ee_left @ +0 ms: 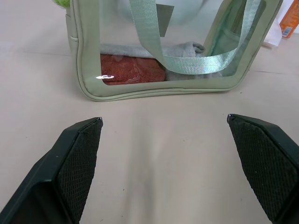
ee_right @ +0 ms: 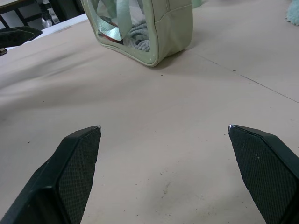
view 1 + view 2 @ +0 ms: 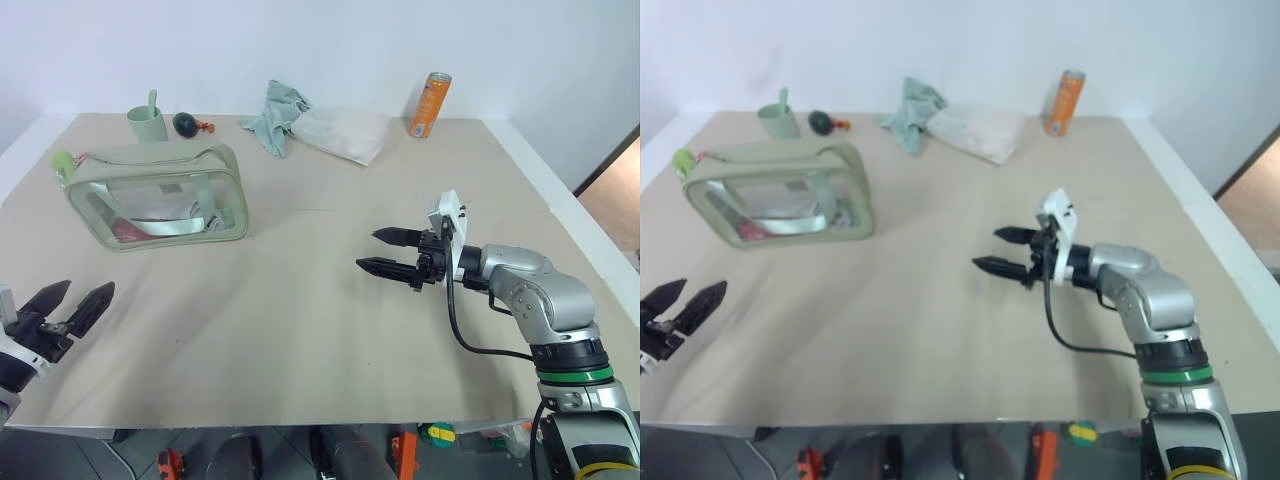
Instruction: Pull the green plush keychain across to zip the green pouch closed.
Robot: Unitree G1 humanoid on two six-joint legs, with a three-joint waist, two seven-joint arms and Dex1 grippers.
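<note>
The green pouch [image 3: 155, 195] stands at the table's left side, its clear side panel showing red and grey items inside [image 1: 133, 70]. The green plush keychain [image 3: 63, 161] sits at the pouch's top left end. My left gripper [image 3: 85, 290] is open near the table's front left edge, pointing at the pouch's clear side with bare table between them [image 1: 164, 119]. My right gripper [image 3: 367, 250] is open over the middle right of the table, empty, pointing left toward the pouch's right end [image 2: 159, 28] and well apart from it.
Along the far edge stand a pale green cup with a spoon [image 3: 146, 122], a dark green round toy [image 3: 185, 123], a pale green cloth [image 3: 275, 115], a white bag [image 3: 345, 133] and an orange can [image 3: 430, 104]. Bare tabletop lies between the two grippers.
</note>
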